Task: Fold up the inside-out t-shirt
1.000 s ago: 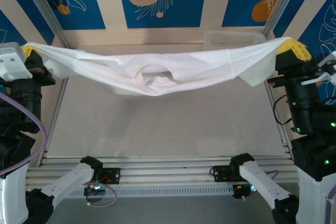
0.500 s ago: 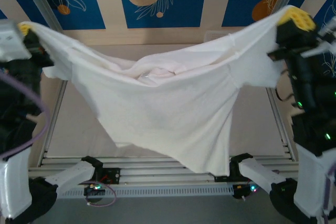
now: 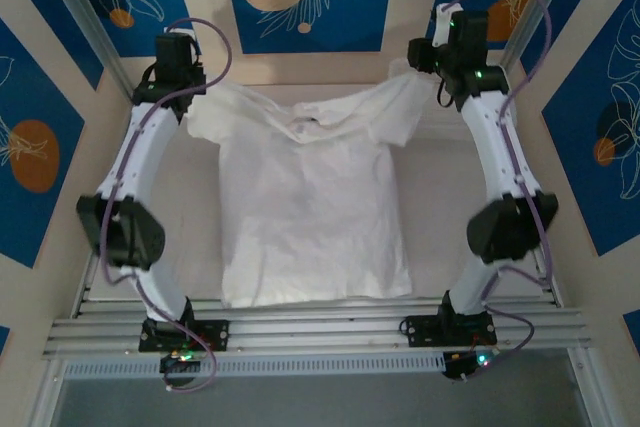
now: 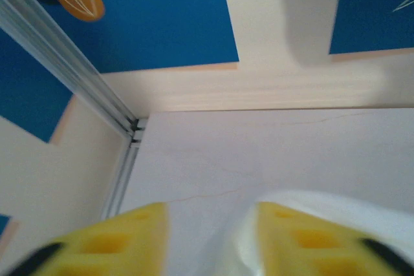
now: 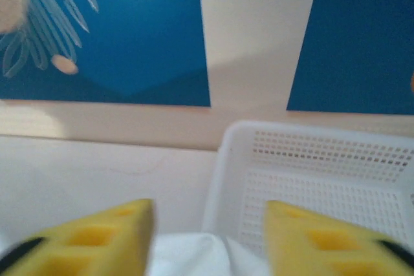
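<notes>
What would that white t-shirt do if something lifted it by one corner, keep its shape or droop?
Probably droop: the t-shirt sags between the two claws, and one sleeve is bunched in soft folds. It likely weighs little, since the cloth looks thin. Pushed, it would probably wrinkle up rather than slide whole.

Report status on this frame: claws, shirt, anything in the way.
Left claw open, right claw open. T-shirt sagging between the claws, not yet folded. Basket just beyond right claw.
</notes>
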Tool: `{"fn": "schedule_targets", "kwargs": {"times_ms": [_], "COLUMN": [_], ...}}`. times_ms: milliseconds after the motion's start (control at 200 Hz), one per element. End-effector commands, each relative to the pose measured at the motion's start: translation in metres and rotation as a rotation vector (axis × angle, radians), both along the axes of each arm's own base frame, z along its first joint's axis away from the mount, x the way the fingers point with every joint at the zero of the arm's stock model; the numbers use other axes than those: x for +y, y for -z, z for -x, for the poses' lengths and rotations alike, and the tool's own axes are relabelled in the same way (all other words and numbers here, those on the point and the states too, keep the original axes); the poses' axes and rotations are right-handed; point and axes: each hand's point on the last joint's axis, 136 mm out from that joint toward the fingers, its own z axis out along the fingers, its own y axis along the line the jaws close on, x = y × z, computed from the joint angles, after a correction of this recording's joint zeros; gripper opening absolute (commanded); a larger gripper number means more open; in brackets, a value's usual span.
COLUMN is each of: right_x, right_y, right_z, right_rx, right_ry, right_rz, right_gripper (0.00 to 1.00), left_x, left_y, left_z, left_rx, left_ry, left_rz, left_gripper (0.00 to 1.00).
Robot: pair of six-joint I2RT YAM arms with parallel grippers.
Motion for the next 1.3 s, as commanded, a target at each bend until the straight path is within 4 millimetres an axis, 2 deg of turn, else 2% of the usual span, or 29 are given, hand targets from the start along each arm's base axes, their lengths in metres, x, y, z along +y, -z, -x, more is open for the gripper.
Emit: {"fn": "schedule_targets", "kwargs": {"times_ms": [0,50,120,270,345,425,510,565,630,730,810,915,995,1075,1155,1290], "right_x": [0.016,0.02,0.031,0.057,0.055,0.052,0.06,0.069,0.071,0.047,0.033,0.041,0.05,0.053,0.058,0.063], "right_y": [-0.031,-0.034,-0.035,-0.044,-0.044,-0.026,0.015,0.044,0.087,0.163,0.216,0.269,0.295,0.314,0.329,0.342], "right_z": [0.026,0.033,0.054,0.113,0.137,0.157,0.182,0.202,0.225,0.264,0.302,0.344,0.367,0.382,0.388,0.384], "right_rx": [0.032,0.032,0.041,-0.011,0.019,0.107,0.222,0.279,0.364,0.555,0.728,0.944,1.078,1.143,1.174,1.208], "right_ry": [-0.081,-0.117,-0.214,-0.371,-0.341,-0.253,-0.204,-0.198,-0.125,0.127,0.282,0.356,0.389,0.429,0.445,0.47], "right_rz": [0.002,0.015,0.024,0.007,-0.051,-0.195,-0.378,-0.459,-0.516,-0.53,-0.514,-0.575,-0.611,-0.589,-0.564,-0.544], "right_gripper": [0.66,0.71,0.74,0.89,0.89,0.87,0.78,0.74,0.72,0.7,0.68,0.68,0.69,0.69,0.69,0.7], "left_x": [0.004,-0.005,-0.023,-0.07,-0.095,-0.122,-0.151,-0.172,-0.201,-0.241,-0.26,-0.278,-0.286,-0.289,-0.291,-0.29], "left_y": [-0.047,-0.048,-0.051,-0.054,-0.042,-0.017,0.022,0.049,0.074,0.107,0.128,0.14,0.138,0.137,0.135,0.134], "left_z": [-0.015,-0.013,0.0,0.052,0.082,0.113,0.143,0.165,0.194,0.241,0.273,0.306,0.324,0.337,0.347,0.346], "left_rx": [-0.108,-0.095,-0.086,-0.07,-0.046,0.0,0.086,0.152,0.208,0.284,0.309,0.276,0.238,0.213,0.185,0.172], "left_ry": [0.051,0.102,0.188,0.341,0.382,0.409,0.436,0.484,0.603,0.812,0.943,1.11,1.212,1.285,1.344,1.348], "left_rz": [0.115,0.154,0.23,0.456,0.525,0.531,0.529,0.51,0.465,0.38,0.315,0.274,0.261,0.247,0.23,0.199], "left_gripper": [0.8,0.82,0.82,0.82,0.8,0.71,0.54,0.5,0.5,0.56,0.58,0.64,0.69,0.75,0.78,0.81]}}
